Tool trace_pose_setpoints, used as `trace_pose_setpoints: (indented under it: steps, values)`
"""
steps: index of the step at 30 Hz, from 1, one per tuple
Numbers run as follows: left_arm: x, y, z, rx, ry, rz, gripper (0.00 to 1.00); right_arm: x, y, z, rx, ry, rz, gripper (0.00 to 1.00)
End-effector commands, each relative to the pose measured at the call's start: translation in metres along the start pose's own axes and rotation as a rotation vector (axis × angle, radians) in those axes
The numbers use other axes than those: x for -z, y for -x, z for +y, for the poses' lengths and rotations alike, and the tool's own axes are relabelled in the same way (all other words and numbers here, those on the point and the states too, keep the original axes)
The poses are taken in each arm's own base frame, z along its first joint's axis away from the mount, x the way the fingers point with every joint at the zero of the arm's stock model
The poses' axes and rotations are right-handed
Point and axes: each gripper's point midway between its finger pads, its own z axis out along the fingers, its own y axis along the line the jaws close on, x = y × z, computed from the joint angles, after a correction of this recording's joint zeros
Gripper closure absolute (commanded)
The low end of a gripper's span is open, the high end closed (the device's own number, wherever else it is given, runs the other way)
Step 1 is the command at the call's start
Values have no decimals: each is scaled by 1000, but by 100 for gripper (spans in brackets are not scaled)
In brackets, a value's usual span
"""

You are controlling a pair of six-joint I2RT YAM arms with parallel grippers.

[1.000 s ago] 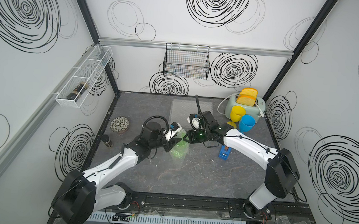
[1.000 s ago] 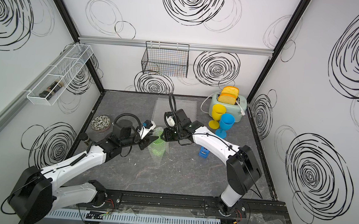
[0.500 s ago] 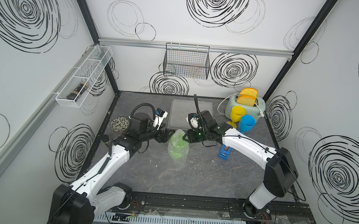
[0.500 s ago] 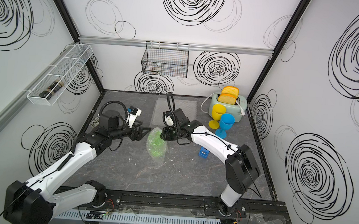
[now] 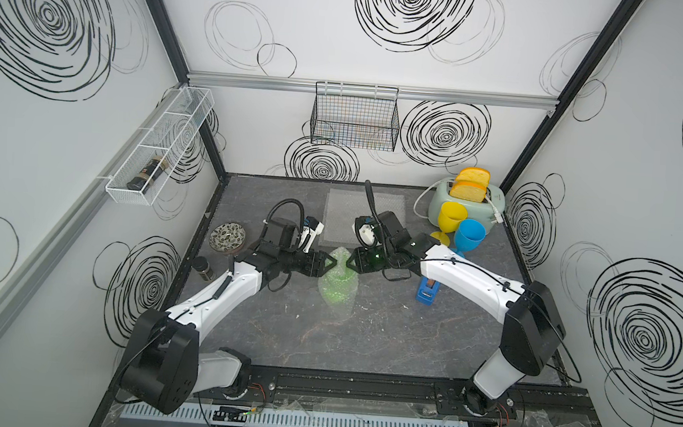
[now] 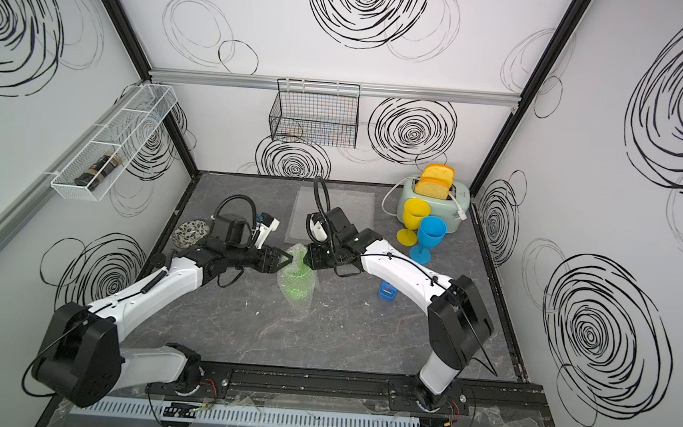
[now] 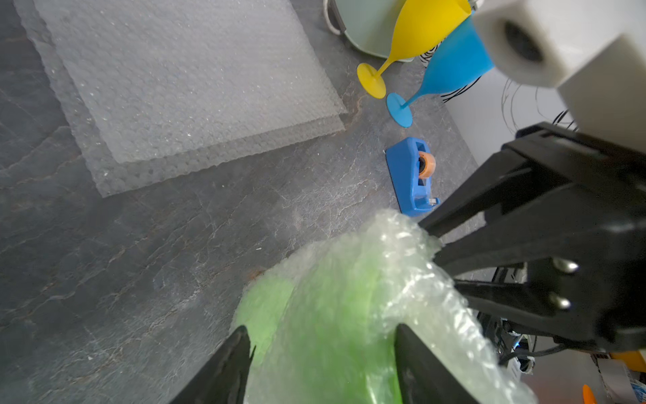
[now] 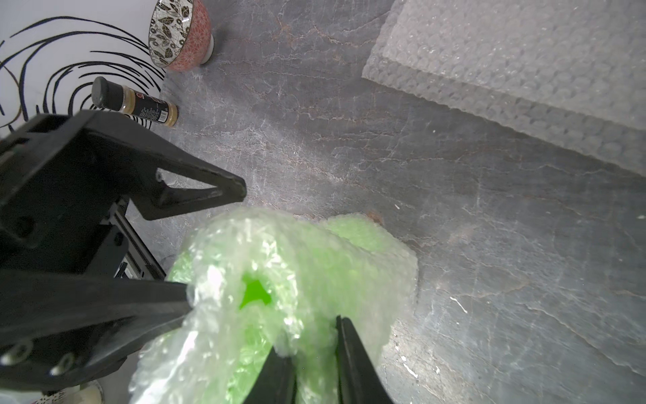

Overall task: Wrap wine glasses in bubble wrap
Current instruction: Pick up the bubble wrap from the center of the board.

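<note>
The lime green wine glass stands mid-table, rolled in bubble wrap; green shows through a gap at the top. My right gripper is shut on a fold of that wrap, as both top views show. My left gripper is open and straddles the wrapped glass; one finger touches the film and the other stands just clear. The yellow glass and blue glass stand bare at the back right. Flat bubble wrap sheets lie stacked behind.
A blue tape dispenser sits under my right forearm. A toaster with bread stands in the back right corner. A patterned bowl and a spice jar are by the left wall. A wire basket hangs on the back wall.
My left gripper pulled away to the left, then came back to the wrapped green glass with its jaws wider. The right gripper kept its pinch on the wrap.
</note>
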Motion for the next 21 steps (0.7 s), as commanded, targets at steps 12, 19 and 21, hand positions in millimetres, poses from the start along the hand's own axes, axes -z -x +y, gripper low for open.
trace_pose_setpoints:
  steps: [12, 19, 21]
  values:
    - [-19, -24, 25, -72, 187, 114, 72, -4, -9, 7, 17, -33, 38, 77]
    - [-16, -27, 29, -110, 220, 119, 95, 1, -6, 14, 24, -15, 30, 55]
    - [-12, -23, 30, -109, 225, 107, 100, 10, -1, 16, 25, -4, 18, 52]
